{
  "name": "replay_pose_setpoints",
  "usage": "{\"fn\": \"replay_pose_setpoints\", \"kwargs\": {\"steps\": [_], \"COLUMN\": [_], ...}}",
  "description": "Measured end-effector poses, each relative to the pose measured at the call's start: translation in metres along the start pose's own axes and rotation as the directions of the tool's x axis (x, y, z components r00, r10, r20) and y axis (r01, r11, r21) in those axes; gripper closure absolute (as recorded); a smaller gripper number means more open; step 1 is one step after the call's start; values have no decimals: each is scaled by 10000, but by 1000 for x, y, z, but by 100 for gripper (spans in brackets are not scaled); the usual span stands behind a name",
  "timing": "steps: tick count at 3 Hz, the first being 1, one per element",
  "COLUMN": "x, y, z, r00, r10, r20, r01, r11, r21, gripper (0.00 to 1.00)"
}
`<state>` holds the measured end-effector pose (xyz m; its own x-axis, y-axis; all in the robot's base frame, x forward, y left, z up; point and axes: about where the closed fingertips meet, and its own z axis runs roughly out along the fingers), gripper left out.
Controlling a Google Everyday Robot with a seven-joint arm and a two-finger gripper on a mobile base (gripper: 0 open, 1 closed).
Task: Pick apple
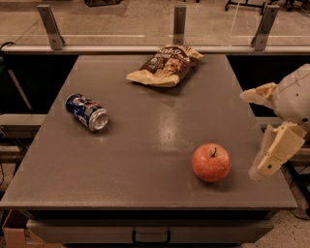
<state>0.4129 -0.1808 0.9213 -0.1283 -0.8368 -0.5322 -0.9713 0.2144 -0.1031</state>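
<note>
This looks like a robot test space in a lab or office. A plain grey table [145,164] with a drawer [151,236] at the bottom of the frame is fenced along its far edge by metal posts [50,26] holding a glass pane [116,19]. Speckled floor [131,12] lies beyond it, with dark furniture legs [238,6] at upper right and a cardboard box [13,235] at lower left. The gripper [252,133] hangs at the right edge of the frame, fingers spread.

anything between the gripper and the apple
Nothing; in the camera view only bare table separates the gripper, at the table's right edge, from the apple.
</note>
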Motion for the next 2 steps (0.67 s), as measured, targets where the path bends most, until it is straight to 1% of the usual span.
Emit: {"fn": "replay_pose_setpoints", "kwargs": {"steps": [1,2], "x": [-6,-10], "y": [15,27], "z": [27,57], "r00": [9917,9693], "r10": [-208,-429], "r20": [1270,2423], "r01": [281,657], "r11": [9980,9940], "r21": [-560,-869], "gripper": [0,0]}}
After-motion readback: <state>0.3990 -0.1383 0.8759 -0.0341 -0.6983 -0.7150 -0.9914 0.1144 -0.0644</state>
